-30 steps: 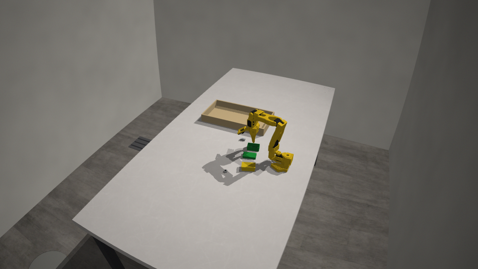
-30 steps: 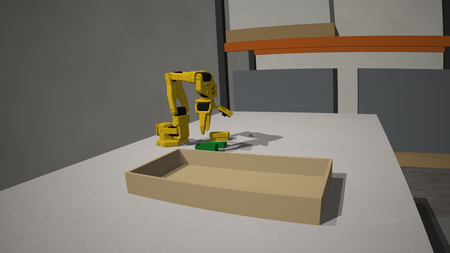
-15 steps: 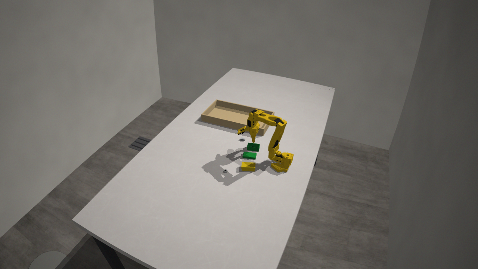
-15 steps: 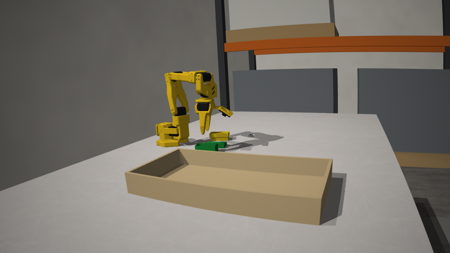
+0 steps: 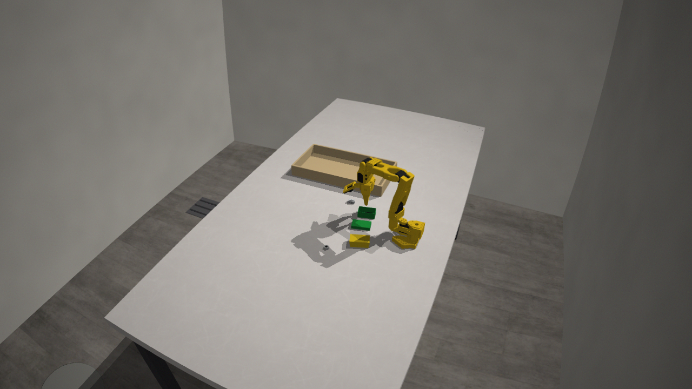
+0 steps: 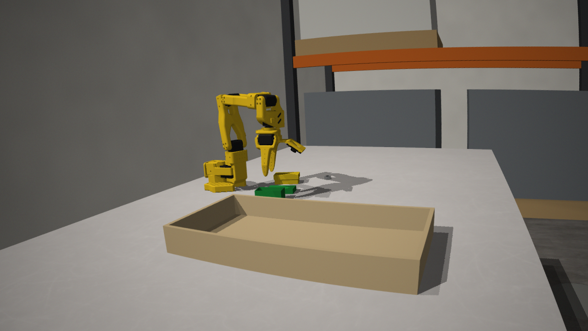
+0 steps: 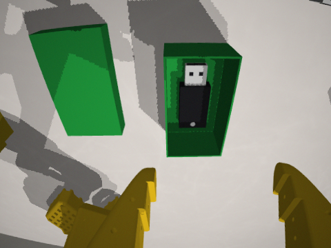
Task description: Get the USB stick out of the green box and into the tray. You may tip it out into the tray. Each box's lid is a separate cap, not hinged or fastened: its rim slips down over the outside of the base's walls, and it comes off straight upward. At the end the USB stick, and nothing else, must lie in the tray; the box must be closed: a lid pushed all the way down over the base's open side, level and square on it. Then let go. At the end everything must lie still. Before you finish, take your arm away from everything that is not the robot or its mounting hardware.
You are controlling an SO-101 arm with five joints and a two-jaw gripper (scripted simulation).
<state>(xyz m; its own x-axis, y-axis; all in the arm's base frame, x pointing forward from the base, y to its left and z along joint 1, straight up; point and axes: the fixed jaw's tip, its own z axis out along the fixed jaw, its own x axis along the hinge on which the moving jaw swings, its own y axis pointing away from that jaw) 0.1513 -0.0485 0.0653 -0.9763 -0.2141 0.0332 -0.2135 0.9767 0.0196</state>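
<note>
In the wrist view, I have the pincer [image 5: 366,202] [image 6: 268,173] [image 7: 214,167] apart, its two fingers spread with nothing between them, pointing down above the table [image 5: 232,290] [image 6: 102,267] [image 7: 283,114]. Nearest to the fingertips is the green box base [image 5: 366,213] [image 6: 269,192] [image 7: 230,107], open side up. Inside it I see the USB stick [image 7: 194,103], lying flat: a black body with a round light dot at the end toward my fingers and a pale metal plug with two dark square holes at the other end.

Just beside the base, apart from it, lies the green lid [image 5: 360,225] [image 6: 287,189] [image 7: 83,93], its closed face up, partly in shadow. Past the lid, my top view gives me a yellow box [image 5: 359,240] [image 6: 286,177], also on the table; the arm's base [image 5: 417,232] [image 6: 217,188] stands near these boxes. Farther out, a small grey ring-shaped piece [image 5: 326,247] [image 6: 327,177] sits in the arm's shadow, well apart from the green box. On the other side of the green base is a small grey-and-clear item [image 5: 350,202], too small for me to identify.

The wooden tray [image 5: 333,180] [image 6: 287,257] stands on the table beyond that item. From the exterior camera, I see its bare floor between low walls, with the USB stick outside it.

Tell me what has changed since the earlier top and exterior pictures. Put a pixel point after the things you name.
Nothing visibly changed: nothing taken hold of or let go. The open end effector [image 5: 366,203] [image 6: 268,173] [image 7: 214,166], green box [image 5: 366,215] [image 6: 269,192] [image 7: 201,49], its lid [image 5: 361,225] [image 6: 290,189] [image 7: 89,96] and the tray [image 5: 319,175] [image 6: 287,257] stayed put.
</note>
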